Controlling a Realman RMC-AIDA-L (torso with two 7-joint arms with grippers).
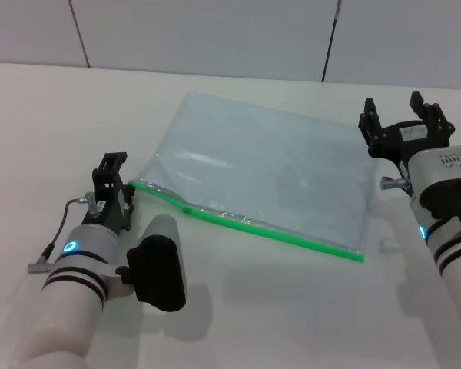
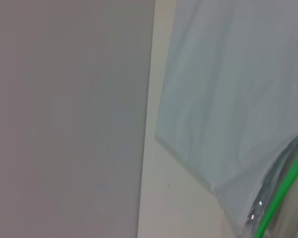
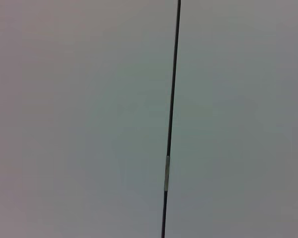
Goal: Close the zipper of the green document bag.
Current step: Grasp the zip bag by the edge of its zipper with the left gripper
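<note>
A pale grey panelled wall [image 1: 215,34] rises behind a plain off-white bench [image 1: 292,307]. On the bench the green document bag [image 1: 269,173] lies flat, a large translucent blue-grey plastic rectangle turned at an angle, with the zipper [image 1: 246,224], a thin bright green strip, along its near long edge. The left tool [image 1: 114,181] sits low just left of the zipper's left end, close to that corner; whether its fingers are apart I cannot tell. The right tool [image 1: 406,115], fingers spread apart and empty, hovers just beyond the bag's far right corner.
</note>
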